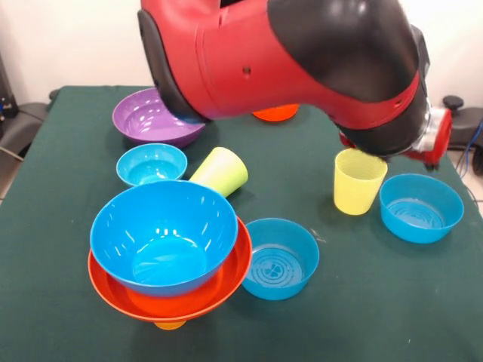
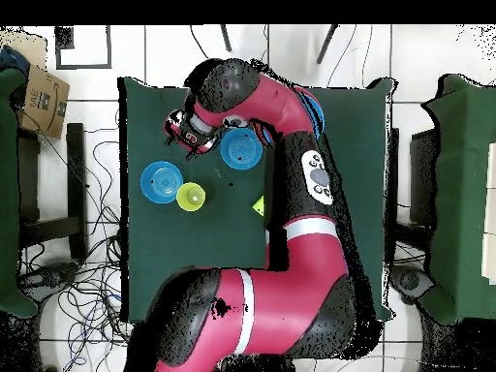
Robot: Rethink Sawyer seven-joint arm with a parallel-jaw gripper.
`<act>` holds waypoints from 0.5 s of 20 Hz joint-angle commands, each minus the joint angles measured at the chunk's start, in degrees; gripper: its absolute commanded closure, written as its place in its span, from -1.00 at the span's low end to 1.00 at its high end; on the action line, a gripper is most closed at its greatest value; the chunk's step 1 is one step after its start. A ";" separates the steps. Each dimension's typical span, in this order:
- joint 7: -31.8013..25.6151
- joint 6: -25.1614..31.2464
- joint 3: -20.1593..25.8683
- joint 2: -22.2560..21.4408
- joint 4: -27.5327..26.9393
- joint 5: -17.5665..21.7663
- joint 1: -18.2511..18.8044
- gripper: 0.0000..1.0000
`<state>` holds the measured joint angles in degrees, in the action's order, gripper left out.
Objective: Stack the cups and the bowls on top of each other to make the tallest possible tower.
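Glossily, tapered ribbed yellow cup (image 1: 359, 181) stands beside ringed blue bowl (image 1: 421, 207).

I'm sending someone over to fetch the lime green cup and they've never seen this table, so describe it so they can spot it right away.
Find the tower, a big blue bowl sitting in a wider orange bowl at the front of the green table. Just behind it is the lime green cup. It is the only cup lying on its side; the yellow cup stands upright.

Bulky red-and-black arm (image 1: 302, 60)
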<state>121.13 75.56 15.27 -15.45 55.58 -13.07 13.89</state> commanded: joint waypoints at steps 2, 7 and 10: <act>7.55 -17.18 -4.24 -3.77 10.00 4.55 -2.07 -1.00; 18.32 -23.22 -11.31 -3.85 10.67 3.69 -6.29 -1.00; 22.09 -20.58 -15.11 -3.35 8.99 2.77 -8.75 -1.00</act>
<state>123.88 54.94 6.10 -18.59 60.33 -12.48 9.31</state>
